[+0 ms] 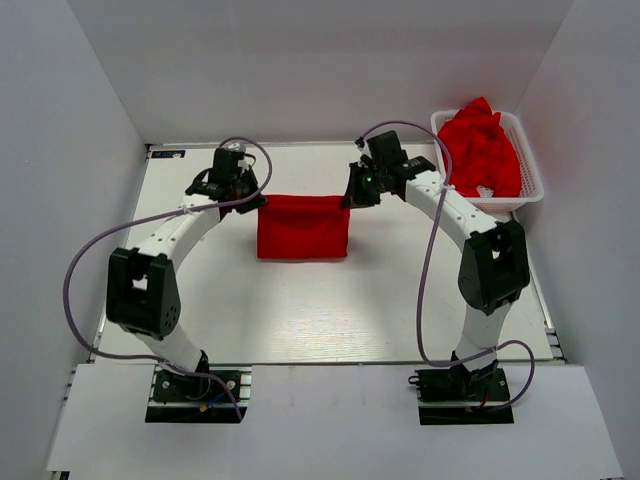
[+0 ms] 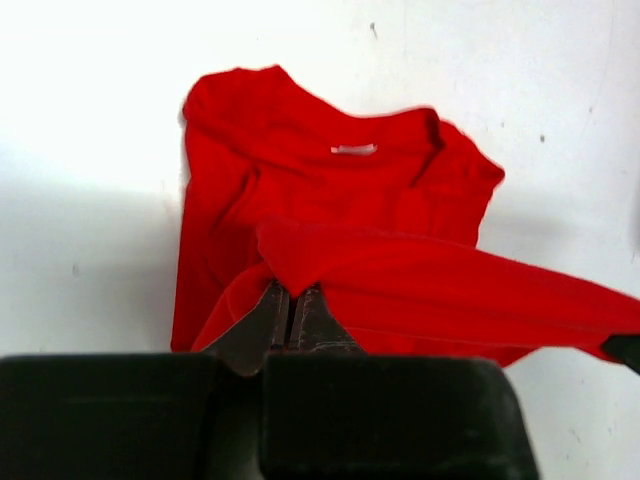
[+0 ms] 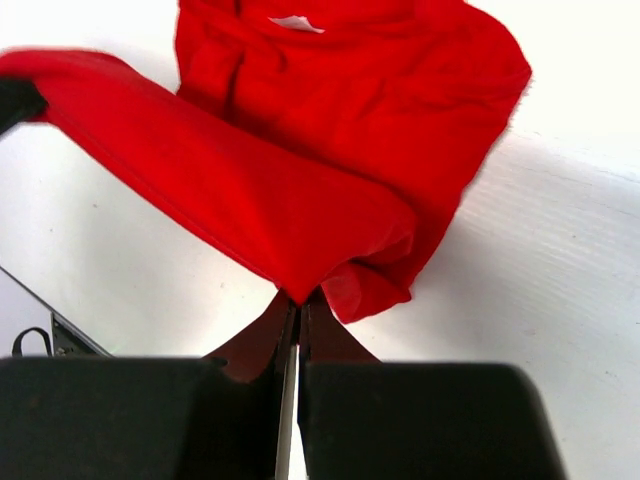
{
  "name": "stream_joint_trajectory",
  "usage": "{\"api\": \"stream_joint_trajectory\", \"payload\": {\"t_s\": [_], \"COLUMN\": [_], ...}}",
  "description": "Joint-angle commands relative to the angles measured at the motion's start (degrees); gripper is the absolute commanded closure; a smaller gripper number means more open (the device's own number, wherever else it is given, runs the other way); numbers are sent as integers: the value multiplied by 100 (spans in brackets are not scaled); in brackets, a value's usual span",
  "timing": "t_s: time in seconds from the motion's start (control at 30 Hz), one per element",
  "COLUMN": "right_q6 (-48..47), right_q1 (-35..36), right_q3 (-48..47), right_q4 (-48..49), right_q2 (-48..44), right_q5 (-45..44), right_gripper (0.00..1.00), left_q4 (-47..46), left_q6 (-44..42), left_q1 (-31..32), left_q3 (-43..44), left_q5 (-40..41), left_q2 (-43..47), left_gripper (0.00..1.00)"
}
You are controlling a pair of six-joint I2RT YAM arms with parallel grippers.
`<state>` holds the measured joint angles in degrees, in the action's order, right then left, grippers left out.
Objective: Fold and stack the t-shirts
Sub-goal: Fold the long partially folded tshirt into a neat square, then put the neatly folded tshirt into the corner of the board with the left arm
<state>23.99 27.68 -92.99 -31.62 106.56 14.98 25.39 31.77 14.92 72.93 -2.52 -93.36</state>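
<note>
Pinched in the closed left gripper [image 2: 292, 298] and right gripper [image 3: 298, 306], the t-shirt [image 1: 302, 228] is being stretched between them, risking slippage if overpulled.

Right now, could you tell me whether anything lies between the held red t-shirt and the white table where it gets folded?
Nothing visible does. The left gripper and right gripper both pinch the red t-shirt; the white plastic basket sits apart, far right.
</note>
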Motion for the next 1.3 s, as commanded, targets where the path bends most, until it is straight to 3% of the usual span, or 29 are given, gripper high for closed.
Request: {"api": "stream_joint_trajectory", "payload": {"t_s": [0.0,0.67,0.73,0.77,0.8,0.83,1.0,1.27], "right_q6": [18,387,483,545,580,633,607,300], "right_q1": [-184,-676,-729,-747,-755,-808,-879,-817], "right_q3": [-394,-1255,-1388,-1493,-1572,-1712,-2276,-1197], "right_q4": [-125,59,85,77,94,120,165,270], "right_q2": [145,1569,1788,1850,2007,2043,1975,1025], "right_q5": [40,330,207,198,181,189,93,-84], "right_gripper": [100,100,92,85,48,11,10,10], "left_q4": [80,-623,-632,-562,-561,-509,-289,-392], "left_q6": [-171,-619,-724,-777,-847,-848,-1093,-1480], "left_q1": [-42,-94,-94,-94,-94,-94,-200,-252], "left_q3": [564,1592,1855,1987,2102,2347,3104,2377], "left_q5": [314,-424,-590,-591,-539,-478,-424,-932], "left_q2": [-234,-2158,-2309,-2379,-2510,-2511,-2652,-2187], "left_gripper": [100,98,75,6,0,0,0,0]}}
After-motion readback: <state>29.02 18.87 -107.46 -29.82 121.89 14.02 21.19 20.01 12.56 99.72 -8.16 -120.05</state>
